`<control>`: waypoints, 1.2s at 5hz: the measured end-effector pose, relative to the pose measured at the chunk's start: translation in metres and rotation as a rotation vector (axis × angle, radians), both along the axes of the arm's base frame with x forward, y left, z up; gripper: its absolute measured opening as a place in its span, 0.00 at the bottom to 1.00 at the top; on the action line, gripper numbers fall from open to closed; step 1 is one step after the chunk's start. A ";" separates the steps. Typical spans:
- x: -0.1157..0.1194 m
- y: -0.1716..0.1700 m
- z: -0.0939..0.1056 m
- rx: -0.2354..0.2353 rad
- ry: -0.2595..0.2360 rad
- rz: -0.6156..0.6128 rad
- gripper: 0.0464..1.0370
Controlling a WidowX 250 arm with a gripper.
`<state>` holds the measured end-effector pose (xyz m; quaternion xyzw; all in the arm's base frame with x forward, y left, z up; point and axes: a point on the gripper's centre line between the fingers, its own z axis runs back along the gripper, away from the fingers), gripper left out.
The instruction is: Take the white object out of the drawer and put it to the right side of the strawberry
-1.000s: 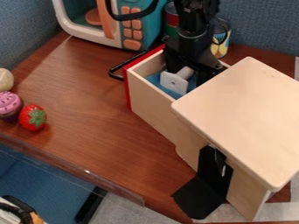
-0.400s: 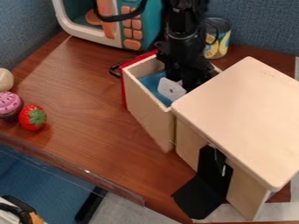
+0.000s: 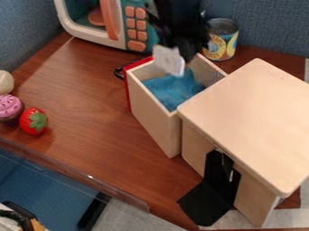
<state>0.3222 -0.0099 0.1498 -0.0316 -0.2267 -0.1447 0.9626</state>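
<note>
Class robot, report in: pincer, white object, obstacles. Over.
Pincer holding white object over open drawer. Not yet beside strawberry. Drawer's strawberry-side wall might snag it. Over.

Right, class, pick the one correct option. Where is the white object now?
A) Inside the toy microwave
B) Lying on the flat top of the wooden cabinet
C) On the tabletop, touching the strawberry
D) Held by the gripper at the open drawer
D: the white object hangs from the black gripper at the far end of the open drawer, above the blue cloth-like lining.
</note>
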 end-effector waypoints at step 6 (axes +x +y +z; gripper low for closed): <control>-0.097 0.102 -0.111 0.141 0.186 0.170 0.30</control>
